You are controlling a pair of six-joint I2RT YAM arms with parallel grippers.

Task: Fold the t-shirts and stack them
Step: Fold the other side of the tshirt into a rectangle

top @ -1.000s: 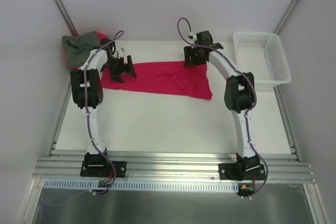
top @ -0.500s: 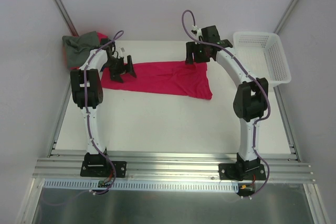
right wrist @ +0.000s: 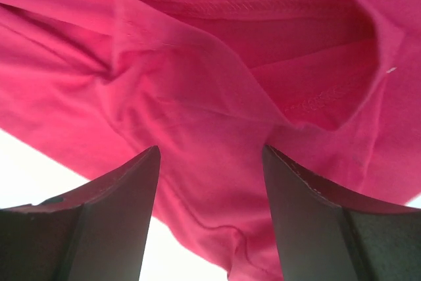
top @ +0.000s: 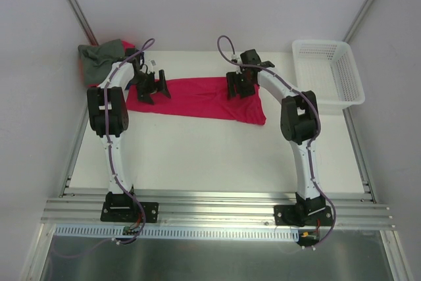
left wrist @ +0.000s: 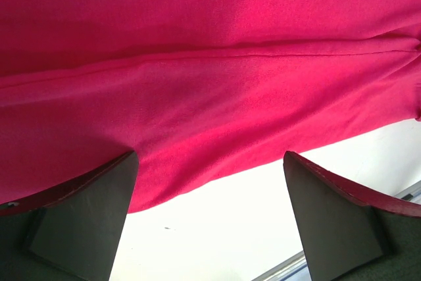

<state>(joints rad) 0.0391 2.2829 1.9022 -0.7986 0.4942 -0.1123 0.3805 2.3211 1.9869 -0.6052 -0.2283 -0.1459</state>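
The crimson t-shirt (top: 197,100) lies spread as a long, flattish band across the far half of the table (top: 210,156), its near right corner dipping toward me. The cloth is a soft matte knit. A straight seam ridge runs along it under my left wrist, and a stitched hem curls round an opening under my right wrist, with loose folds beside it. A grey-green t-shirt (top: 99,57) sits crumpled in a heap at the far left corner, with a sliver of red beneath it that I cannot identify. My left hand (top: 150,87) hangs low over the crimson shirt's left end, the arm arched forward from the near edge. It is spread wide and grasps nothing, one finger over the cloth's near edge and the other over bare white table. My right hand (top: 240,85) points down at the shirt's far right part, released too, with wrinkled cloth between its parted fingers. The fingertips are visible in both wrist views, but I cannot tell whether they touch the cloth. A white lattice basket (top: 329,74) stands at the far right corner.
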